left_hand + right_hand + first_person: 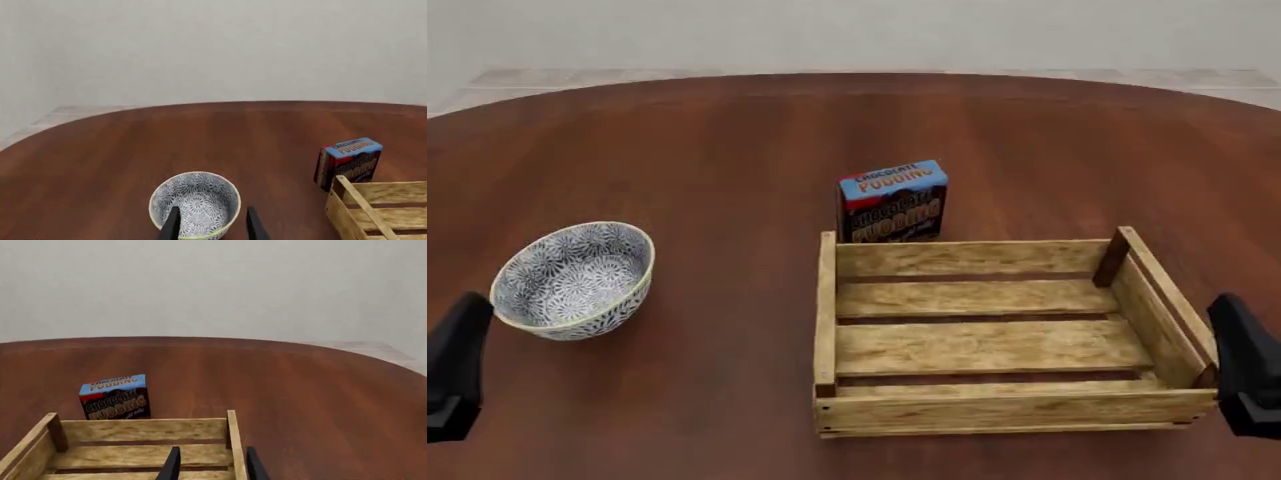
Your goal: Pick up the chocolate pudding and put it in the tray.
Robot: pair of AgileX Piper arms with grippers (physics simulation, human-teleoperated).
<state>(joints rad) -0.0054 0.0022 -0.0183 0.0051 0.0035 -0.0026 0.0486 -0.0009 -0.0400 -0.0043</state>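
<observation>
- Dark wooden desk [694,150] is carrying everything; chocolate pudding [893,201] is standing upright just behind the tray [1001,408], outside it.
- Left tool [213,225] and right tool [212,464] are both sitting spread, holding nothing.
- Reaching hasn't begun; next, I'd judge, one tool is going over the tray to the carton.

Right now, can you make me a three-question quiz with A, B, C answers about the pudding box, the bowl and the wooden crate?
1. Where does the chocolate pudding stand?
A. Inside the tray
B. On the table just beyond the tray's far wall
C. Inside the bowl

2. What colour is the band across the top of the pudding carton?
A. Blue
B. Green
C. Yellow

3. What is in the tray at this moment?
A. The bowl
B. The pudding
C. Nothing

Answers:
1. B, the front view shows the carton upright on the table behind the tray's far slat.
2. A, the top band is blue with a red corner.
3. C, only bare slats show inside it, and the bowl sits apart on the table, on the left arm's side.
</observation>
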